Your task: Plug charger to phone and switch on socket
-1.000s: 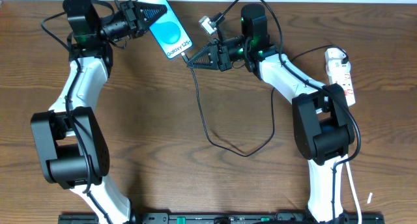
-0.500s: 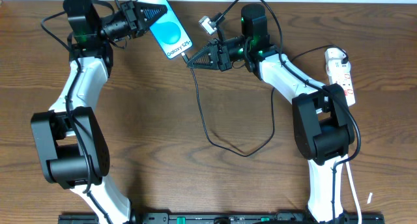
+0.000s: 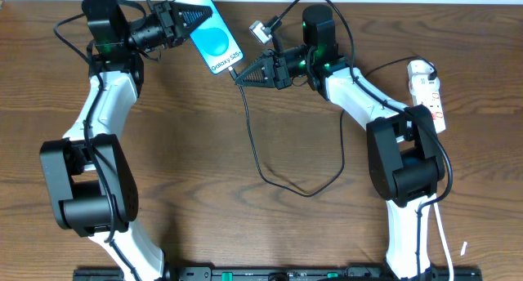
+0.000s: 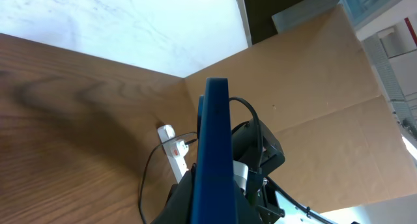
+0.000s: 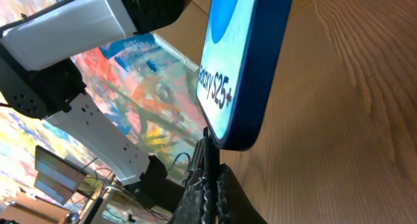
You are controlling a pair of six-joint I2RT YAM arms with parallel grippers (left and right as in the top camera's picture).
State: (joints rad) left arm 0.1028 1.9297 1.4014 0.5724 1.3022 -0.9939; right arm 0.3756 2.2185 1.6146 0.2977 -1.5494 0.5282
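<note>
My left gripper point(image 3: 189, 20) is shut on the phone point(image 3: 214, 41), a blue-screened smartphone reading "Galaxy S25", held in the air at the back of the table. In the left wrist view its dark blue edge point(image 4: 215, 152) stands upright between the jaws. My right gripper point(image 3: 243, 77) is shut on the charger point(image 3: 255, 142), a thin black cable, holding its plug tip point(image 5: 210, 146) right at the phone's lower edge point(image 5: 244, 68). Whether the tip is seated in the port I cannot tell. The cable loops across the table. The white socket point(image 3: 431, 89) lies at the far right.
The socket also shows in the left wrist view point(image 4: 173, 149), with a cable running from it. A cardboard wall point(image 4: 306, 100) stands at the right side of the table. A white cable point(image 3: 441, 232) hangs by the right arm's base.
</note>
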